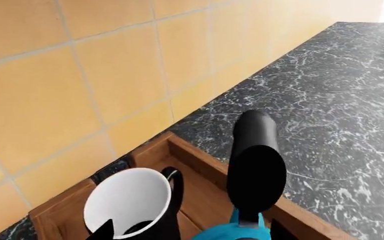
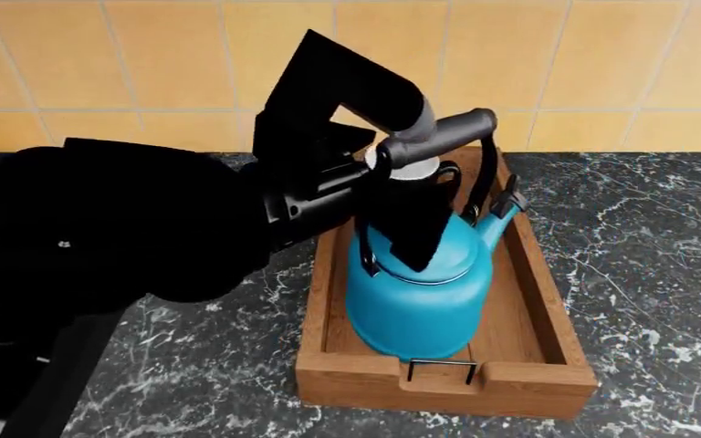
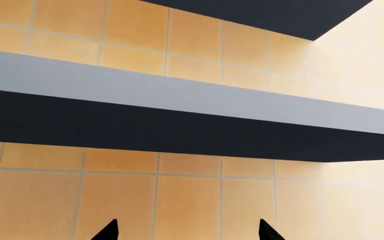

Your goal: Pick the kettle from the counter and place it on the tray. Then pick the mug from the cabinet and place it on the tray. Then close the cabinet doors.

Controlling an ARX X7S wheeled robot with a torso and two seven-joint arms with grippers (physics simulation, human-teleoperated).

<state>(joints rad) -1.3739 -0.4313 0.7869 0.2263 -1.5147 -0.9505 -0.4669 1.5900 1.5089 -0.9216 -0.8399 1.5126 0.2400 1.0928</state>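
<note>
The kettle stands in the tray's near half on the counter. The mug sits behind it toward the far end by the tiled wall. The left gripper reaches over the kettle's handle, not holding the mug. The right gripper points at wall tiles, fingertips spread, empty.

The tray is crowded: the kettle fills its near half and the mug stands just behind it, near the tiled wall. The left arm blocks approach from the left. Bare surface lies open right of the tray.
</note>
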